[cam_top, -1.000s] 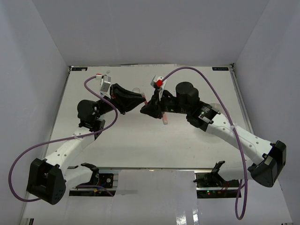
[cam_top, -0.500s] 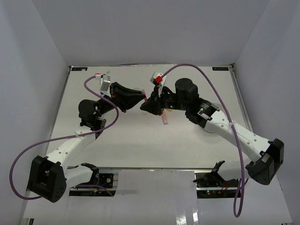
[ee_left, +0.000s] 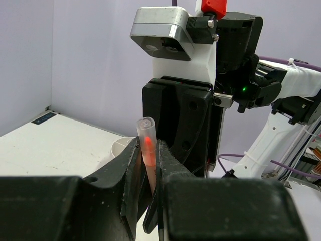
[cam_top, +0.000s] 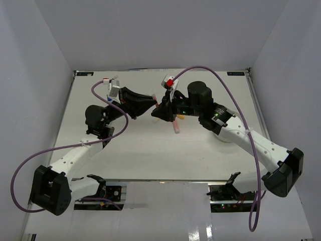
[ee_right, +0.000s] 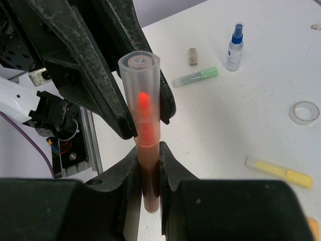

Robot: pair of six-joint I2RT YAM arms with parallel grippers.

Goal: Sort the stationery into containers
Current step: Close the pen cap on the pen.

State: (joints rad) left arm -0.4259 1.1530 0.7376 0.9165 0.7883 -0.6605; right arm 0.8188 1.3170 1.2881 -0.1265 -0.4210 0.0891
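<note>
1. Left gripper (ee_left: 147,159) is up off the table (cam_top: 140,150). Its jaws are narrowed right down and pinching the orange marker (ee_left: 146,135), whose clear cap end pokes out above the fingers (ee_left: 131,163).
2. The orange marker hangs in mid-air over the middle of the table. It sits between the two grippers, which meet nose to nose, and each has a bite on it.
3. Handling call: it's a light, stiff plastic stick, smooth and round, so it could twist or slide in a pinch.
4. The clear cap looks like a push-fit and might pull off. The coloured barrel, near its middle, is the safer place to hold.
5. Right gripper (ee_right: 148,168) is likewise closed tight on the orange marker and grips the darker barrel low down. The capped end rises beyond its own fingers and sits between the left gripper's.
6. With two grips on one short stick, one of them probably has to let go before it travels. Tugging apart risks popping the cap.
7. The tub (ee_left: 119,147) shows as a white rim behind the left gripper. From above it is mostly hidden under the right arm, to the right of the orange marker and down on the table.
</note>
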